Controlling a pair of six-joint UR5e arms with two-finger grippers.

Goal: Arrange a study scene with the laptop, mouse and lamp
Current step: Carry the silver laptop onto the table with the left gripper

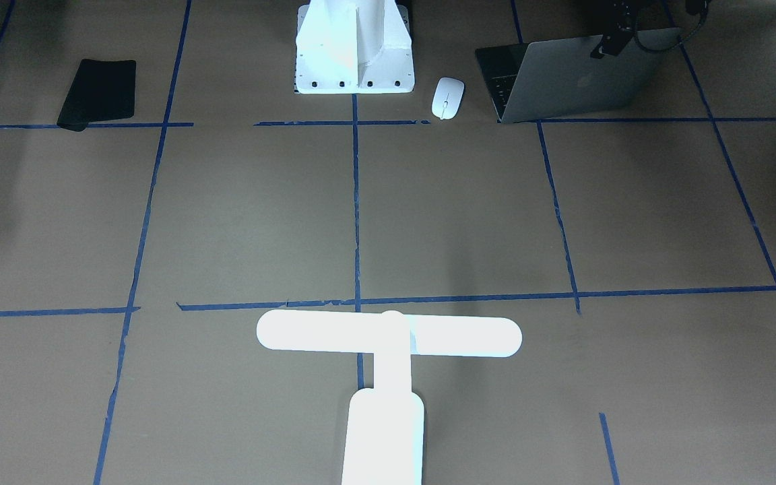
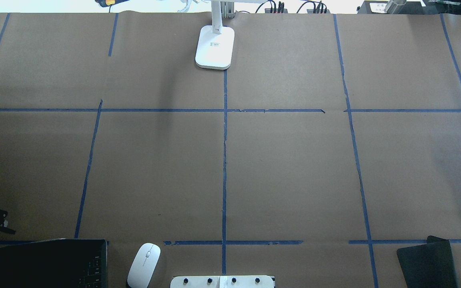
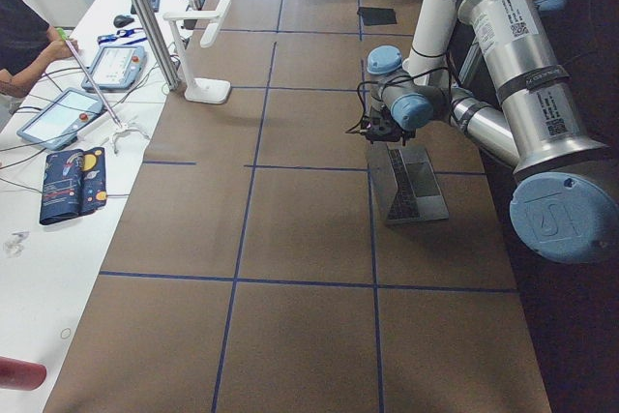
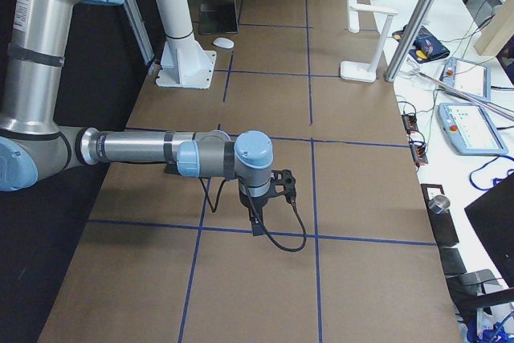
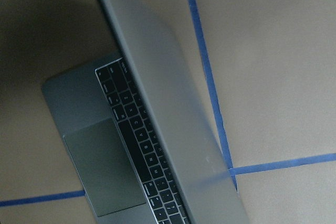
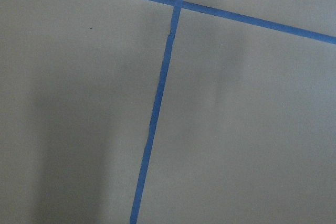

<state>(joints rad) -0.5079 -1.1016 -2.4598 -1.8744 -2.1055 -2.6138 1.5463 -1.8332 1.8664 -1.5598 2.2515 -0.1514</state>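
- Exterior front-facing view: the open laptop [image 1: 576, 77] is being shown at the robot's edge of the table [image 1: 462, 215], on its left side. If its lid is being pushed too hard, it could be tipped or slid into the mouse [image 1: 448, 98] beside it.
- The left gripper [image 1: 609, 42] is being held at the lid's top edge. It is spread, not pinching.
- The right gripper [image 4: 281, 186] is being held over bare table, well apart from the lamp [image 1: 388, 337]. It is spread.
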